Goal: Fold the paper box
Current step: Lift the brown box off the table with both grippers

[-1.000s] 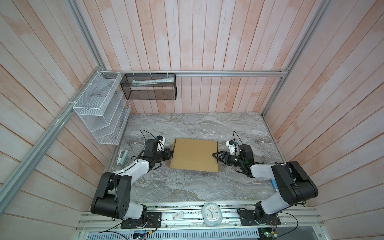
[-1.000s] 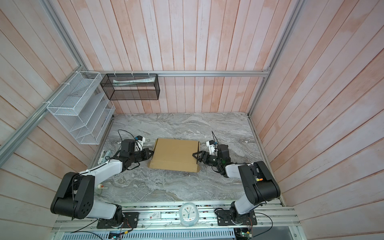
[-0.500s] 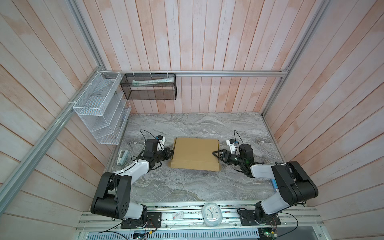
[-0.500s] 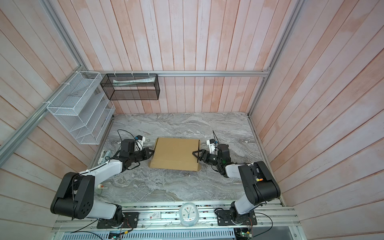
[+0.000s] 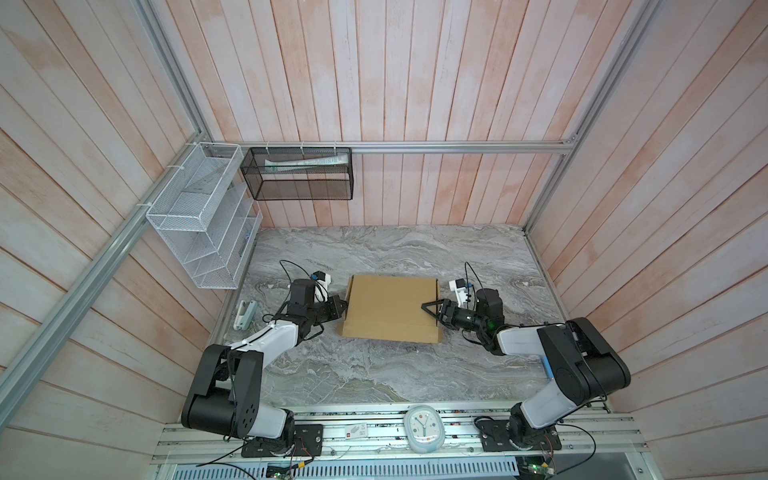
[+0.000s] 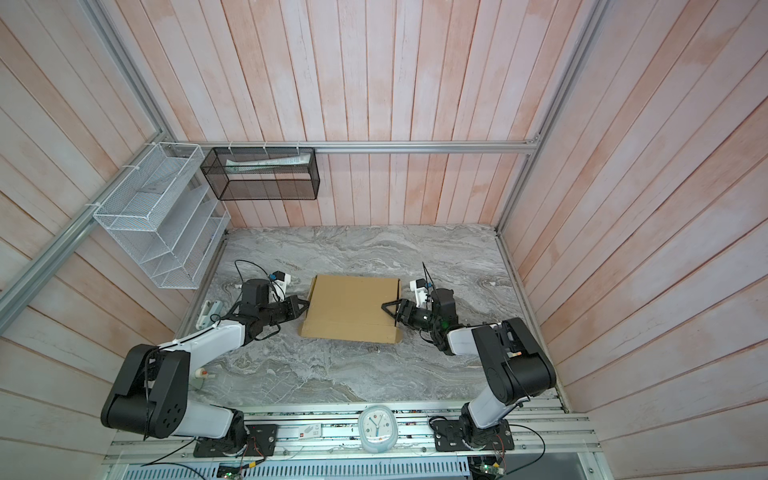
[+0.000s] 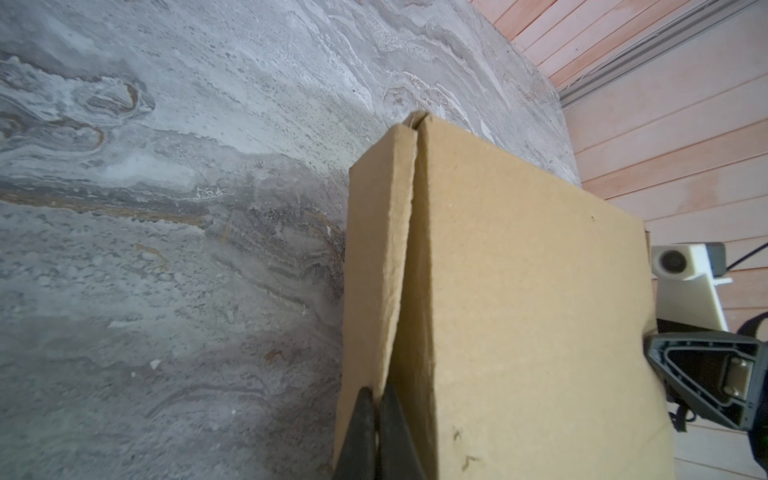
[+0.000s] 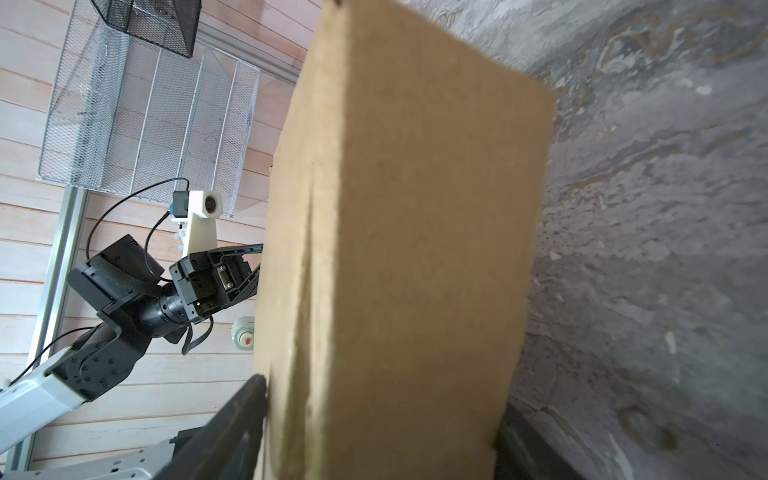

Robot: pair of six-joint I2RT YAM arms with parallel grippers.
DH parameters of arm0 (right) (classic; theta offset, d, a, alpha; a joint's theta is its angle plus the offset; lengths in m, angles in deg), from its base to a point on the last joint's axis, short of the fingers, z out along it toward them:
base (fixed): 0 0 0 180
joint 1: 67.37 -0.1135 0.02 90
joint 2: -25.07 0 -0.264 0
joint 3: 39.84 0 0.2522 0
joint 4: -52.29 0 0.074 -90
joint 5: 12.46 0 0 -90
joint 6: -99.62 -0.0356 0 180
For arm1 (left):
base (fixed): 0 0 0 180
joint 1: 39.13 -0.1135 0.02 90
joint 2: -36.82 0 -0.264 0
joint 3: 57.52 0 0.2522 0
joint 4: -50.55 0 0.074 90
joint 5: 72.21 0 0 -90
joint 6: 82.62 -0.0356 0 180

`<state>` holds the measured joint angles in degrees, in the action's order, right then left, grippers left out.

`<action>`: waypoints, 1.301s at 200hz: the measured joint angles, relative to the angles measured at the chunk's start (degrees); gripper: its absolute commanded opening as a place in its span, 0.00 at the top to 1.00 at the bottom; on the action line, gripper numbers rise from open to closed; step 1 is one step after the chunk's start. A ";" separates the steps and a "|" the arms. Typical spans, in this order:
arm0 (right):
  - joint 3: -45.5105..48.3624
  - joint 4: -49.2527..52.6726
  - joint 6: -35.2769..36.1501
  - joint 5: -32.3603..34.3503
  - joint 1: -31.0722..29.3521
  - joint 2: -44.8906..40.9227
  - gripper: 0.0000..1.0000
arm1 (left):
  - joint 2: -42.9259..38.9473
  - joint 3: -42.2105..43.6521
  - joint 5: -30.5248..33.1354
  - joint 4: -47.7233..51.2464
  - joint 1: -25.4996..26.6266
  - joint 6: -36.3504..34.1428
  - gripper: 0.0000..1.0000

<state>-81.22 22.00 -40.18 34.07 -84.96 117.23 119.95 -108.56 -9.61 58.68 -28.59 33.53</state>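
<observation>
Right gripper (image 5: 429,309) has slid further in over the right edge of the box (image 5: 388,307) and its jaws have narrowed. The box and the left gripper (image 5: 338,308) have not budged.

The box lies mid-worktop (image 5: 374,374), a shallow closed shape between the two grippers. The left gripper is fully closed, its tips set at the box's left edge. The right one stands wide astride the right end, with a finger on each side of it, still closing and not yet clamped on the box.

Judged from this, the fold is near its end — the lid is being seated. The next move calls for pressing the lid down squarely while the left side is closed up.

Only the left wrist view shows that side flap standing off the lid in a narrowing gap, with the closed tips at its foot. I cannot tell whether they pinch card. Only the right wrist view shows both right fingers (image 8: 249,409) — in both top views the lower one is hidden.
</observation>
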 measured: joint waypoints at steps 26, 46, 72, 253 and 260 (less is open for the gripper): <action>-0.55 -1.22 -1.11 -0.09 -0.13 0.15 0.35 | 0.00 0.02 1.64 -0.02 0.66 0.00 0.97; -0.81 -2.54 -1.75 -0.15 -0.15 0.83 0.37 | 0.00 0.28 2.97 -0.44 1.29 0.00 0.94; -0.92 -3.74 -2.71 -0.17 -0.24 1.77 0.40 | 0.00 0.44 4.46 -0.90 1.79 0.13 0.92; -1.92 -3.45 -2.29 -1.03 0.70 2.36 0.56 | -5.05 0.42 6.29 -0.33 -1.36 1.86 0.65; -1.92 -3.69 -2.40 -1.09 0.76 2.36 0.56 | -5.33 0.42 5.99 -0.17 -2.12 1.70 0.64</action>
<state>-83.14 18.31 -42.59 32.98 -84.19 119.59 114.62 -108.14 -3.62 58.50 -30.71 35.23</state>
